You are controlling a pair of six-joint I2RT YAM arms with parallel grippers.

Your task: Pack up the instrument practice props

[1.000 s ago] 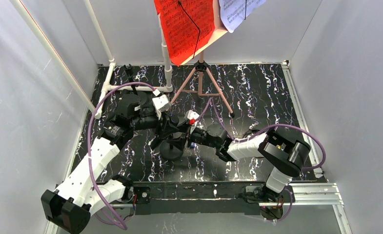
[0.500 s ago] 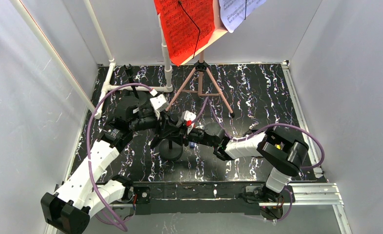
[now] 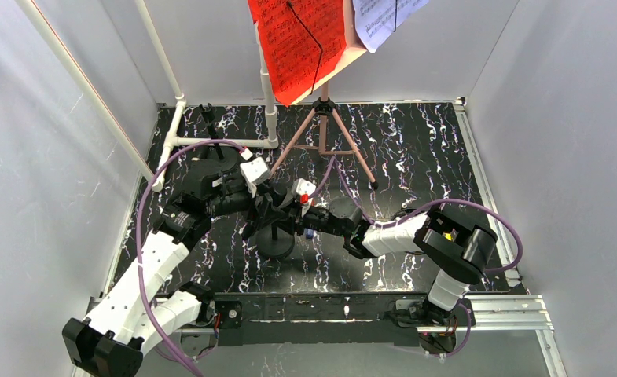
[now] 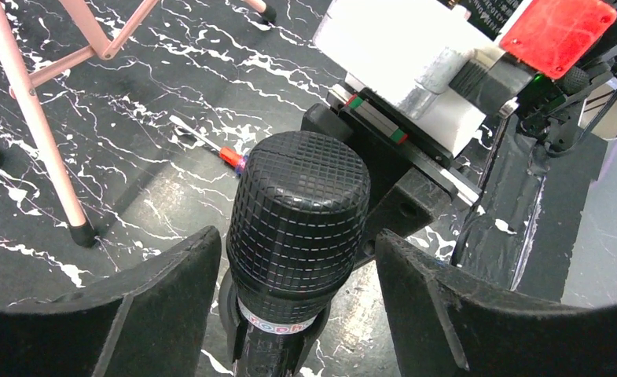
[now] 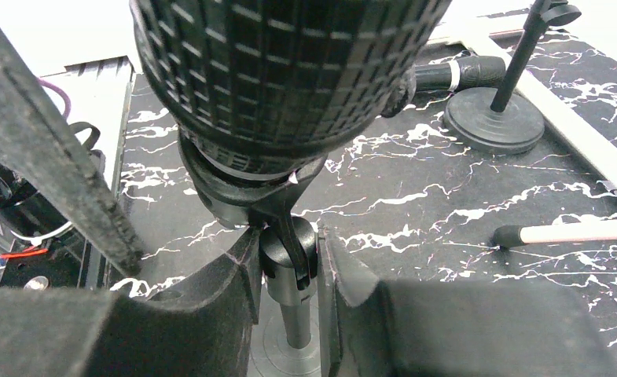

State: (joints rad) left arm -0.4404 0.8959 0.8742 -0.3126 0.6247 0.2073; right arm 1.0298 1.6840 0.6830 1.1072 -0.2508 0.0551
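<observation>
On the black marbled desk (image 3: 415, 157), the white pipe frame (image 3: 211, 143) stands at the far left. The pink rack (image 3: 321, 126) stands on its tripod at far centre, bearing the red sheet (image 3: 297, 39) and the white sheet (image 3: 383, 20). Both arms meet left of centre over a microphone (image 4: 299, 204) standing upright on its round base (image 3: 276, 245).

The left gripper (image 4: 297, 236) has widened since a second ago. Its jaws now stand released on either side of the mesh head, with a gap showing on each side. The right gripper (image 5: 288, 251), wide a second ago, has edged left, and its jaws are clenched on the stem just under the head.

The second microphone (image 5: 493, 118) lies by an empty stand at the far left, just beside the pipe frame. A thin white stick with a red end (image 4: 211, 145) lies on the desk beyond the held microphone.
</observation>
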